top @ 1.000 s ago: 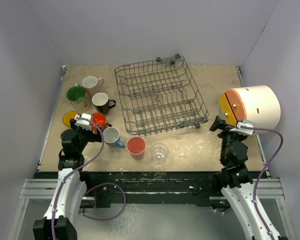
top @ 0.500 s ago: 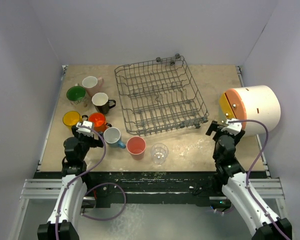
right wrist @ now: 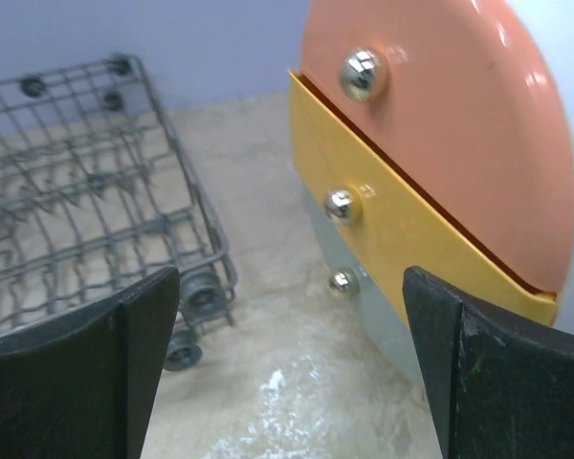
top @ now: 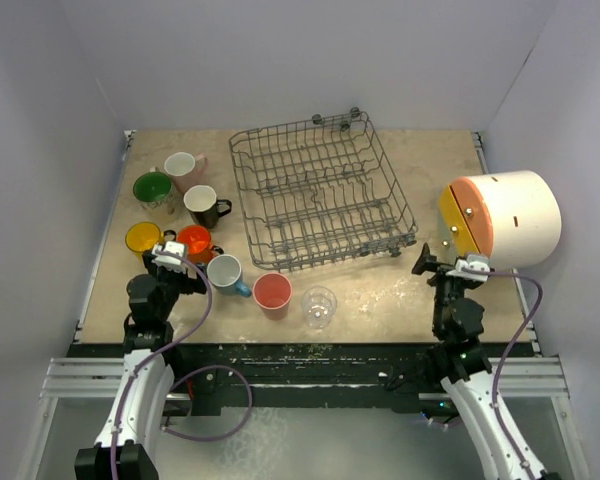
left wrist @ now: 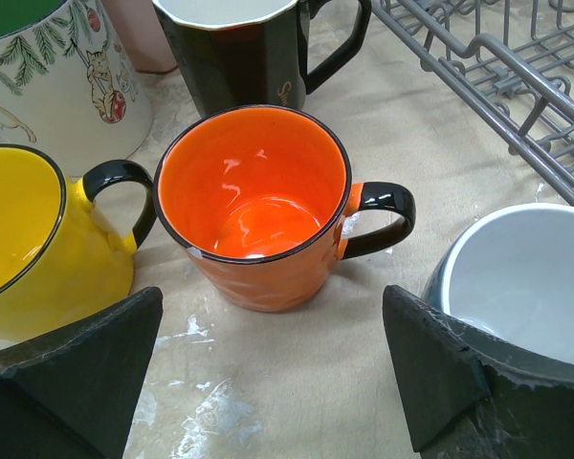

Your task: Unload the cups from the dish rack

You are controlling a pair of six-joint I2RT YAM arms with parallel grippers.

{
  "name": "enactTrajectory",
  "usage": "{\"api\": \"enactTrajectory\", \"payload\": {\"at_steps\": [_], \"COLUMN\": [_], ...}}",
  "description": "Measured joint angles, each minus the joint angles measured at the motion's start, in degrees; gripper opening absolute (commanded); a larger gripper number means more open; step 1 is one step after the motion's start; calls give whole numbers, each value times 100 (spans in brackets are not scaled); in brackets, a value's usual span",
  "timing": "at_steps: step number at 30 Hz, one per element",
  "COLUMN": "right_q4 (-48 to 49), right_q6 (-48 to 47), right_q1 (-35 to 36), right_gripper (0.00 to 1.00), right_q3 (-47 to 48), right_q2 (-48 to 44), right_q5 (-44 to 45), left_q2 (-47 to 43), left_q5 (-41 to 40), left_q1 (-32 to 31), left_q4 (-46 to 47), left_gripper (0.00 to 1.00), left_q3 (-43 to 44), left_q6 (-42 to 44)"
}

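The dish rack (top: 320,190), a dark grey wire basket, stands mid-table with no cup visible in it. All cups stand on the table to its left and front: cream mug with green inside (top: 152,188), pale pink mug (top: 183,167), black mug (top: 203,204), yellow mug (top: 142,238), orange mug (top: 195,241), blue mug (top: 224,272), pink tumbler (top: 272,292), clear glass (top: 319,306). My left gripper (top: 176,266) is open just short of the orange mug (left wrist: 258,206), holding nothing. Right of the rack, my right gripper (top: 448,268) is open and empty.
A big white cylinder (top: 515,218) with an orange and yellow end (right wrist: 430,143) lies at the right edge, close to my right gripper. The rack's wheeled corner (right wrist: 196,292) is just left of it. White walls enclose the table on three sides.
The left arm has come down a little, uncovering more of the yellow and orange mugs. The right arm has pulled back and swung slightly. Both grippers stay open.
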Motion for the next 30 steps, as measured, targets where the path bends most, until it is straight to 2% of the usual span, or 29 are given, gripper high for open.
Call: {"api": "enactTrajectory", "payload": {"at_steps": [2,3,5,8,10,16,24,30], "right_q4": [-142,-192,-92,164,44,-46,28,101], "right_q6": [-223,-262,-280,-236,-232,-398,-363,-321], "right_q1": [0,0,0,0,0,-2,0,0], "right_gripper": [100,100,100,100,100,100,100,100], "right_q3": [-166,-168,-168,-166,-166,-166,-166,-166], "right_q2": [-763,-861,-599,527,831,-302,516,442], "right_q5": [-407,-555,-708,-643,-638,-1113,-1023,-844], "left_q2": [0,0,0,2,2,2,4,17], "left_q5": [-2,-2,-2,-4,-7,-15,-15,-17], "left_q1": [0,0,0,0,0,0,0,0], "left_q4": [9,7,7,9,9,9,11,11], "left_gripper": [99,99,99,99,99,99,99,99], "left_q3": [0,0,0,0,0,0,0,0], "left_q6": [0,0,0,0,0,0,0,0]}}
